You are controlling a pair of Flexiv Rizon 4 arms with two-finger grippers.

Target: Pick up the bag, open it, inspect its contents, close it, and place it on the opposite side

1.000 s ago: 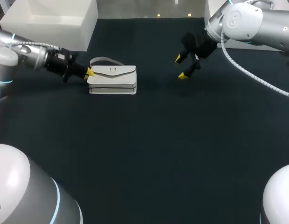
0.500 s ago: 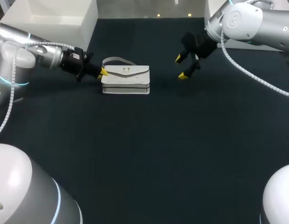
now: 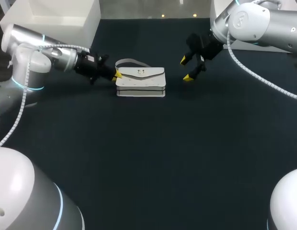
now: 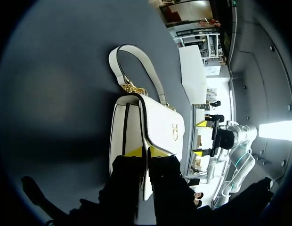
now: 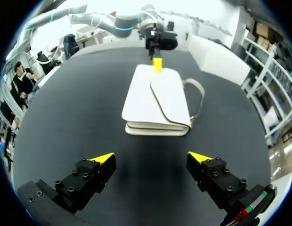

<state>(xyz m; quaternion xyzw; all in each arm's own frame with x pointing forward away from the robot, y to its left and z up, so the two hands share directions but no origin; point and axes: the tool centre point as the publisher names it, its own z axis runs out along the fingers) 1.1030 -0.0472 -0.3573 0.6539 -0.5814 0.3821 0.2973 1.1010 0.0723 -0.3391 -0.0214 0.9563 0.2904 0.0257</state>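
A: L gripper (image 3: pixel 117 74)?
B: Fingers pinched on the white bag (image 3: pixel 140 82), left end. Bag lies flat on the dark table (image 3: pixel 163 153), far-middle, strap (image 3: pixel 128 62) behind.
A: R gripper (image 3: pixel 185 69)?
B: Fingers spread wide, holding nothing, near bag's right end, not touching.

Left arm (image 3: pixel 33 52) and right arm (image 3: pixel 256 21) in silver-grey tubes, white rounded joints, thin cyan light rings, pale cables looped outside, right gripper (image 5: pixel 150 157) black, screw-studded, yellow-tipped, red-green mark on one finger.
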